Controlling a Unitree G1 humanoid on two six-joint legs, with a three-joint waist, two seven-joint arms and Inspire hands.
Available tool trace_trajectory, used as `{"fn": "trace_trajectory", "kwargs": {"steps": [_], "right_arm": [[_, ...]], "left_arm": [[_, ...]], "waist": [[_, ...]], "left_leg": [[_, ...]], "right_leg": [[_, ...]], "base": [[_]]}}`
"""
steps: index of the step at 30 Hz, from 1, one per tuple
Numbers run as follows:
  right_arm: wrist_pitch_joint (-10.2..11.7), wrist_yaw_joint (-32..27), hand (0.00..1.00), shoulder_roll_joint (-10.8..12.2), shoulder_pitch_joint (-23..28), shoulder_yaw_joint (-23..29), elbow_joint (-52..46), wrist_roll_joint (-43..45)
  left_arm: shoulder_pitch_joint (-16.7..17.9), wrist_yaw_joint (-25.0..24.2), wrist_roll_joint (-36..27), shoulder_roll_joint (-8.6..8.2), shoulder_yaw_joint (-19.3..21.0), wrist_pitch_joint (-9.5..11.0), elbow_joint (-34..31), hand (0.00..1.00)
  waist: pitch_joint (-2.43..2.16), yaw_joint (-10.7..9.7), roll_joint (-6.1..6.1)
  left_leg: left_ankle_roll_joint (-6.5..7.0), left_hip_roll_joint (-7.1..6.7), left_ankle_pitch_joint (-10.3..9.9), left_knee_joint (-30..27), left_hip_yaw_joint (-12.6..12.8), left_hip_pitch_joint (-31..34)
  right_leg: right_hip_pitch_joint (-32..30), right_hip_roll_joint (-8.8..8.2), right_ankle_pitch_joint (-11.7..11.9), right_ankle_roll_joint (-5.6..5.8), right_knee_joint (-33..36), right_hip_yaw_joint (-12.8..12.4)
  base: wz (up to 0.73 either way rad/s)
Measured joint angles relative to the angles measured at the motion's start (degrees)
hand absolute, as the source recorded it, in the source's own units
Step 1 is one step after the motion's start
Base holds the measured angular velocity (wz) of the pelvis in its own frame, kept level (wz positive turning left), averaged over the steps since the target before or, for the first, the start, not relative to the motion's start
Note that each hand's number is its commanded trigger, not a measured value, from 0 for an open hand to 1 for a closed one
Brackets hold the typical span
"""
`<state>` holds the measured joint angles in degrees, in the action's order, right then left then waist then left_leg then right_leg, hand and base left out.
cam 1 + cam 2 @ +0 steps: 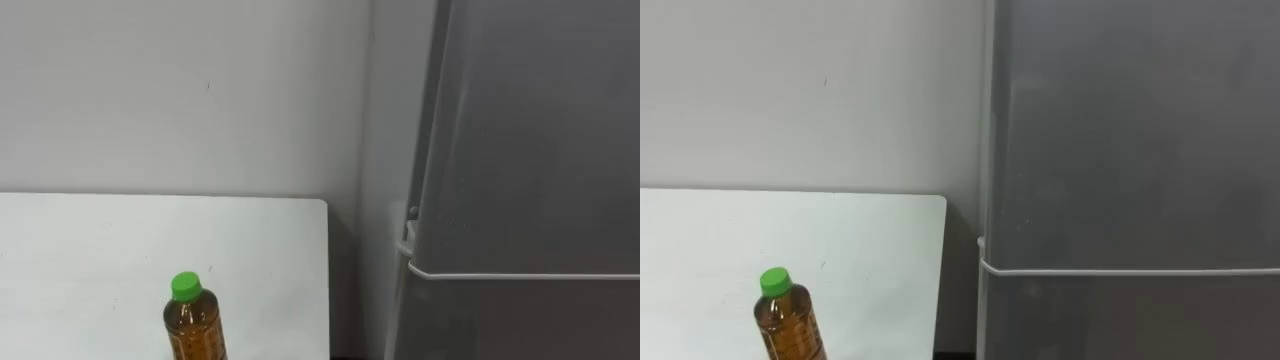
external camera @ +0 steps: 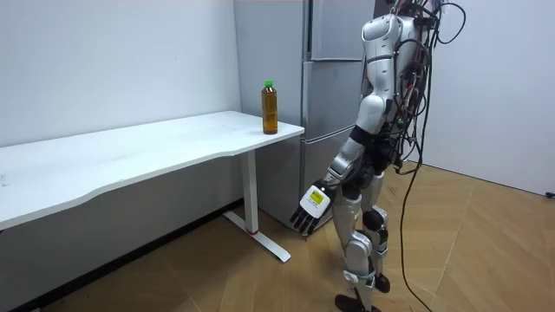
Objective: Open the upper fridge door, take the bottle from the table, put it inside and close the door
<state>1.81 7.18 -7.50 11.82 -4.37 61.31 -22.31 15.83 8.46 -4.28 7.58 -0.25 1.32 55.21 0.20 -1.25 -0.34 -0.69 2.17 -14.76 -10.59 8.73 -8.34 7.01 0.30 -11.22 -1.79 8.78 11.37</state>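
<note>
I see the bottle point(image 1: 193, 325) upright on the table point(image 1: 90, 260) beside the closed fridge point(image 1: 520, 150); left hand point(image 2: 311, 205) hangs loose, empty.

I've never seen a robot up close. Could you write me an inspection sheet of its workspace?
Surface: long white table, one item on it.
Job's things: tall grey fridge, doors closed; clear plastic bottle of amber drink with green cap, upright on the table end nearest it.
Clutter: nothing seen.
Hands: left hand hangs open at the robot's side, holding nothing.
Cables: nothing seen beyond the robot's own.
Surroundings: plain white wall, wooden floor; robot stands before the fridge.
</note>
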Motion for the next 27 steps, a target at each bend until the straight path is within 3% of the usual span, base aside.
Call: {"fn": "trace_trajectory", "kwargs": {"steps": [6,20,24,27], "right_arm": [[0.1,0.0,0.00,0.0,-0.3,-0.1,0.0,0.0],[-0.1,0.1,0.00,0.1,0.1,0.3,0.5,-0.5],[-0.2,0.5,0.00,0.1,0.4,2.1,0.5,-0.9],[-0.7,0.5,0.00,0.0,1.9,3.7,-1.9,-1.3]], "left_arm": [[0.0,0.0,0.0,-0.01,0.0,0.0,0.0,0.00],[0.9,-0.1,-3.3,-0.03,0.8,-0.1,0.8,0.00],[1.5,0.0,-9.2,0.00,4.2,-0.1,0.6,0.00],[2.8,0.5,-14.0,0.13,6.4,-0.6,-3.5,0.00]], "waist": [[0.14,0.0,-0.20],[-0.14,0.1,0.04],[-0.09,0.3,0.43],[-0.04,0.5,1.20]], "left_leg": [[0.00,-0.08,0.0,0.0,0.0,0.1],[0.00,0.00,0.0,0.0,0.1,-0.4],[0.00,0.04,0.0,0.1,0.1,-1.2],[0.02,0.08,0.0,0.3,-0.1,-1.2]], "right_leg": [[-0.1,-0.04,0.0,0.01,-0.1,-0.1],[0.5,0.02,0.0,0.01,-0.1,0.1],[1.0,0.02,0.0,0.01,0.0,0.2],[1.2,-0.05,0.0,0.02,-0.1,0.3]], "base": [[0.00],[0.00],[0.00],[0.03]]}}
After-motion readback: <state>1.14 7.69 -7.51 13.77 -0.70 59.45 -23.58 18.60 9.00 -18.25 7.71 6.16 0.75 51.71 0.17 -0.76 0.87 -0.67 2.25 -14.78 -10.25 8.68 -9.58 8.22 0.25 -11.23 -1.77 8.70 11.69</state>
